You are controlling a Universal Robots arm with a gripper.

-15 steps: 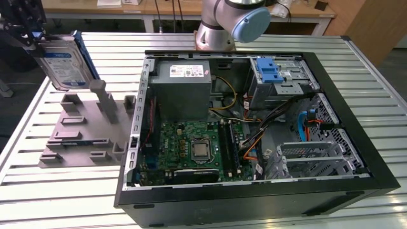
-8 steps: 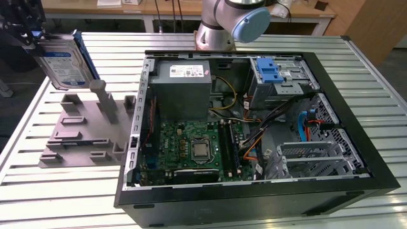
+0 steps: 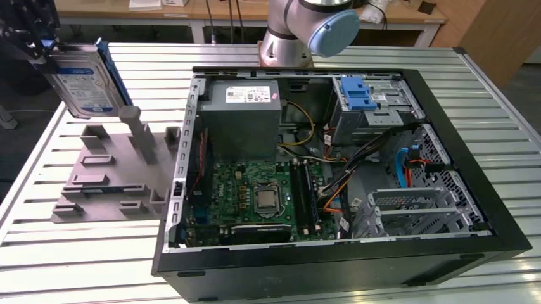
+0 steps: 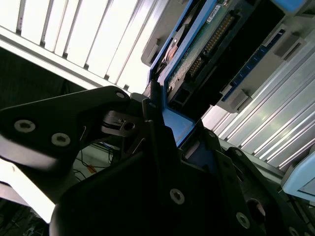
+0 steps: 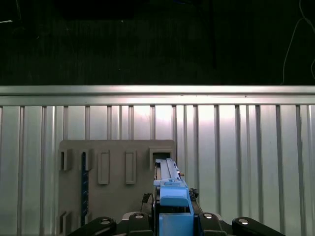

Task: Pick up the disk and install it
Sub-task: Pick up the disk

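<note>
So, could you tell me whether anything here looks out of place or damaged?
Nothing looks damaged or spilled. The disk is in the air, held on edge by the gripper above the grey holder plate, to the exterior view's left of the open computer case.

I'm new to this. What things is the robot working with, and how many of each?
Open computer case: 1
Grey holder tray: 1
Hard drive, gripped in the pincer: 1
Total: 3
</note>
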